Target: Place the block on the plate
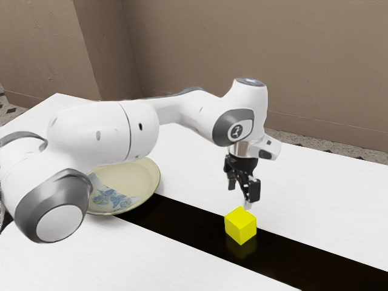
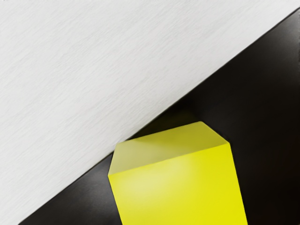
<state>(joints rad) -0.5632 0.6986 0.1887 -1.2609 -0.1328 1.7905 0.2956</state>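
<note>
Yellow block [image 1: 240, 225] is resting upright on the black strip [image 1: 182, 222] crossing the white tabletop [image 1: 321, 197], near the strip's edge. Above it the claw [image 1: 240, 193] is hovering, its fingers standing apart and gripping nothing. Toward the exterior view's left, well apart from the block, a cream plate [image 1: 136, 177] with blue decoration is lying partly behind the arm [image 1: 97, 134].

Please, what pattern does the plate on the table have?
The plate is cream with a blue, flower-like pattern, best seen in the exterior view.
</note>
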